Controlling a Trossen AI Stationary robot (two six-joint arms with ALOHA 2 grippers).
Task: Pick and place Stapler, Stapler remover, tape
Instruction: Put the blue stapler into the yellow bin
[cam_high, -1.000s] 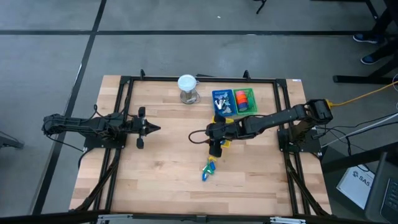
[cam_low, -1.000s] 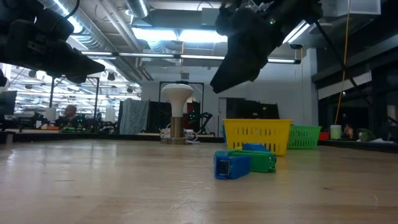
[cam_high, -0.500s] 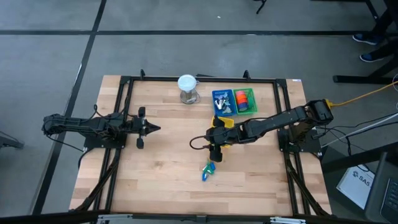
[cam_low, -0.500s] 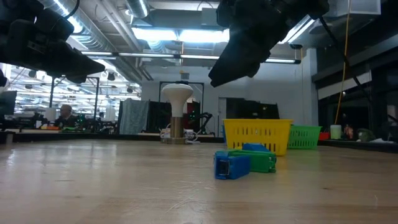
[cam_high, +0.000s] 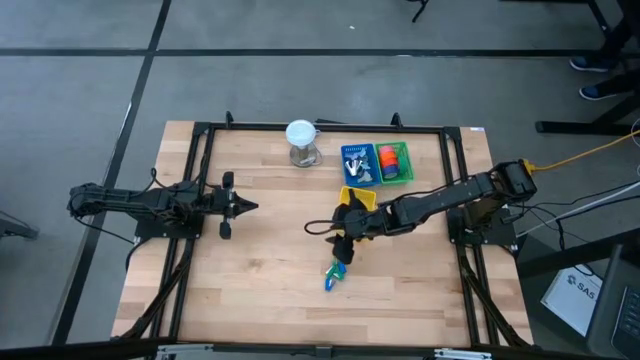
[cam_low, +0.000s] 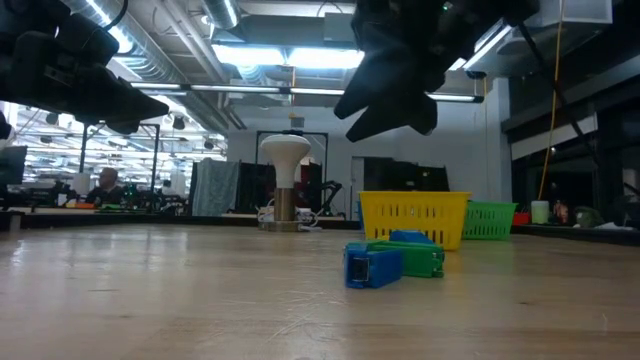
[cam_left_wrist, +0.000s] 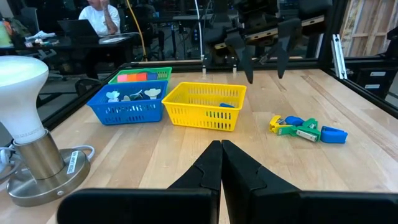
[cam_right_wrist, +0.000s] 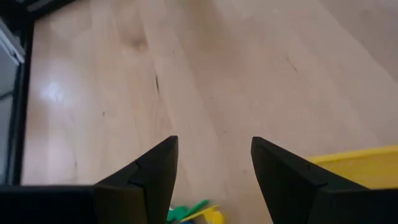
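Staplers (cam_high: 336, 272), the slim green, blue and yellow pieces, lie in a small heap on the bare table (cam_high: 260, 270), just below and slightly ahead of my right gripper (cam_high: 343, 243), which hangs above them with its fingers spread and nothing between them. In my right wrist view only the green and yellow end of the heap (cam_right_wrist: 194, 213) shows, down by my fingertips, so I judge I must travel a little farther over it and then drop. The heap's long axis runs at a slant to my line of reach. The yellow basket (cam_high: 358, 198) sits close behind my gripper. My left gripper (cam_high: 240, 206) waits well apart, fingers clenched on nothing, so the right is nearer.
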